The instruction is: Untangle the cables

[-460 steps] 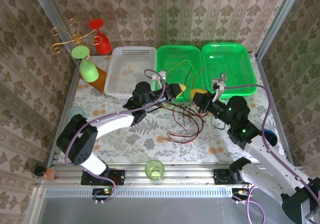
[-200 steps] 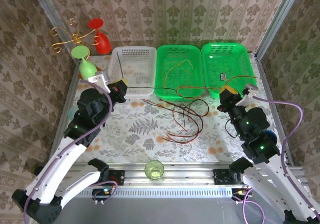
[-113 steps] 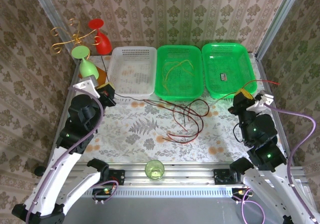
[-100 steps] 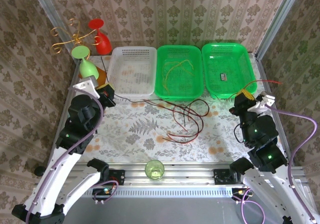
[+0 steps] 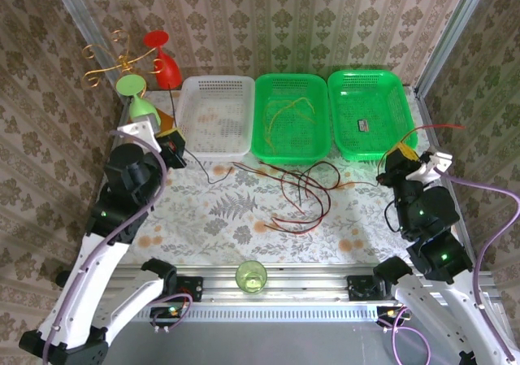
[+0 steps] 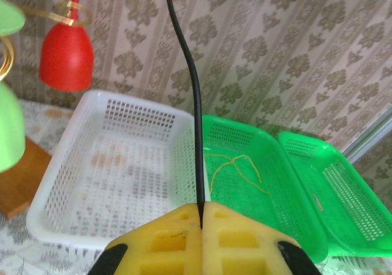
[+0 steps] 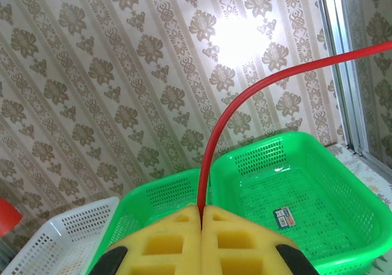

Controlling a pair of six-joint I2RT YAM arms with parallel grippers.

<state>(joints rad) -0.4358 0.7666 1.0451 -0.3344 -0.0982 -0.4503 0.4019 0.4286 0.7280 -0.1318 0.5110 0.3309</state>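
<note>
- The cables (image 5: 302, 188), thin glossy wires in dark red and black, lie in loose loops on the floral-patterned counter (image 5: 236, 223), at 6 o'clock of the middle green mesh basket (image 5: 258, 117).
- A thin yellow wire (image 5: 286, 111) curls inside that basket. A white perforated plastic basket (image 5: 213, 151) sits at its 9 o'clock.
- The left fingers (image 6: 171, 238), blocky yellow pads at 9 o'clock of the tangle, are pressed together on a black cable (image 6: 197, 103) that stands up with a slight curve.
- The right fingers (image 7: 171, 235), at 3 o'clock of the tangle, pinch a smooth red cable (image 7: 211, 146) that arcs toward 2 o'clock.
</note>
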